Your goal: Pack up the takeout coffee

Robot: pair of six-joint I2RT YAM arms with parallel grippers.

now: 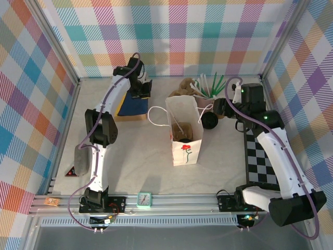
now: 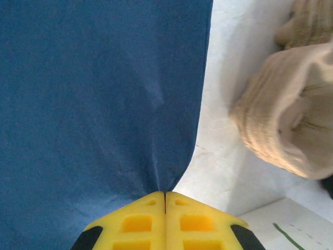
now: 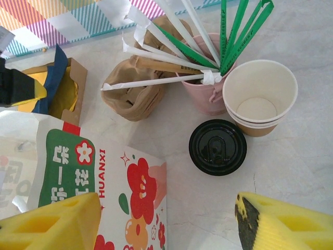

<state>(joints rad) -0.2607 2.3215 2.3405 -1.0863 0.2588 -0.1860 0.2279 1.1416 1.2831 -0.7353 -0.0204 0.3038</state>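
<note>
Here, the left gripper (image 2: 165,198) sat closed over blue cloth (image 2: 99,104); the right gripper (image 3: 167,211) stood apart above a black lid (image 3: 217,147).

Yellow left tool (image 2: 165,200), blue cloth (image 2: 99,104)

Bare tabletop (image 3: 200,211) is lying open between the right claw's (image 3: 166,203) spread fingers. Just ahead, a black lid (image 3: 217,147), stacked cups (image 3: 260,99) and straws (image 3: 171,49) are blocking; a printed bag (image 3: 119,182) is crowding its left finger.

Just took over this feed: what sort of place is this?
Probably a staged lab cell, not a real café: plaid backdrop walls, an aluminium frame rail, and takeout props like a paper bag and straws.
</note>
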